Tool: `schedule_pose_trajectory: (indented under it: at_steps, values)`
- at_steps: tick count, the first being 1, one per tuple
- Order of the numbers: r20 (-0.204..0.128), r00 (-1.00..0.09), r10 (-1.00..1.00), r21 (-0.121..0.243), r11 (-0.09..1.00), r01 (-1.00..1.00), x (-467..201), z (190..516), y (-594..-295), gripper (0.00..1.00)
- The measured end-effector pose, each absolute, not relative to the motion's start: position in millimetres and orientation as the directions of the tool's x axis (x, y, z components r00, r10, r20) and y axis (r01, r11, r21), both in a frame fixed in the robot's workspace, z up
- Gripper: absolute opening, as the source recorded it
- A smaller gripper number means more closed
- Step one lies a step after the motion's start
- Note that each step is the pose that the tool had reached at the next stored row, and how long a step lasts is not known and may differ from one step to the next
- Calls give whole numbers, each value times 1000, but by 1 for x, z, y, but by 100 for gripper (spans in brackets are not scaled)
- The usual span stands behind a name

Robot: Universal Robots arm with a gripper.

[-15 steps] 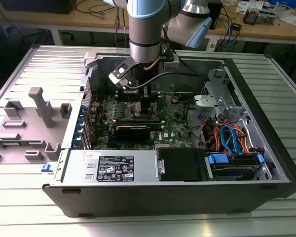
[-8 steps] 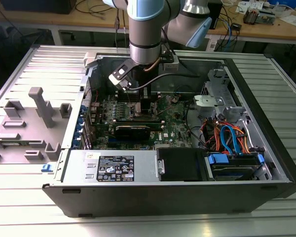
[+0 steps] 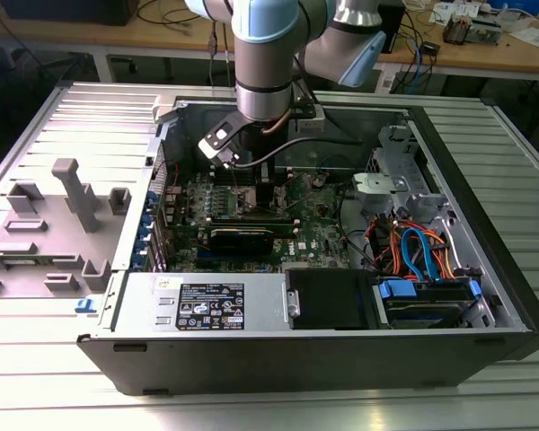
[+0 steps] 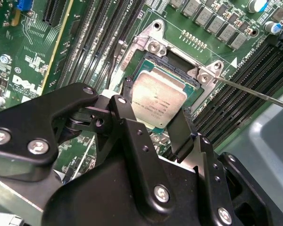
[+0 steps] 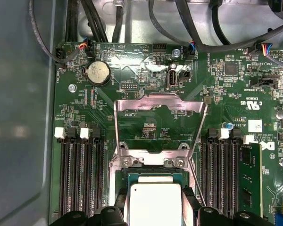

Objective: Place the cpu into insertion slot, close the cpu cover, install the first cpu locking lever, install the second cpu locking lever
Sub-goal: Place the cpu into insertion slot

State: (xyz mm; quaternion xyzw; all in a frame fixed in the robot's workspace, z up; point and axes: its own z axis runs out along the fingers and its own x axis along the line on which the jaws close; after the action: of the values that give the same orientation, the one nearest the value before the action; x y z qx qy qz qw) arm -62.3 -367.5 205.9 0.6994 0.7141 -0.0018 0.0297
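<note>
The cpu, a flat square chip with a silver top, lies level in the insertion slot, a dark socket with a silver frame on the green board. My gripper straddles it, one black finger at each opposite edge, touching the chip. The first wrist view has the cpu between the fingertips. The cpu cover, a thin silver frame plate, stands swung up behind the slot. A thin wire lever sticks out beside the socket. In the exterior view my gripper reaches down into the open case.
Long black memory slots flank the socket on both sides, with a memory stick in one. Black cables run along the case wall. Drive bays and orange and blue cables fill the exterior view's right. Grey fixtures stand outside the case.
</note>
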Motion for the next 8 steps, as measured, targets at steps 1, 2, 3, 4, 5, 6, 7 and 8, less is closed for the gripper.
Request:
schedule_pose_trajectory:
  at_steps: [1,2,3,4,5,6,7,8]
  values:
    - [-45,-20,999,39,22,999,-62,205,-368,54]
    - [-45,-20,999,39,22,999,-62,205,-368,54]
    - [-45,-20,999,39,22,999,-62,204,-368,54]
    - [-45,-20,999,39,22,999,-62,204,-368,54]
    - [-45,-20,999,39,22,999,-62,204,-368,54]
    - [-45,-20,999,39,22,999,-62,203,-368,54]
    - [-45,-20,999,39,22,999,-62,203,-368,54]
    - [-45,-20,999,39,22,999,-62,203,-368,54]
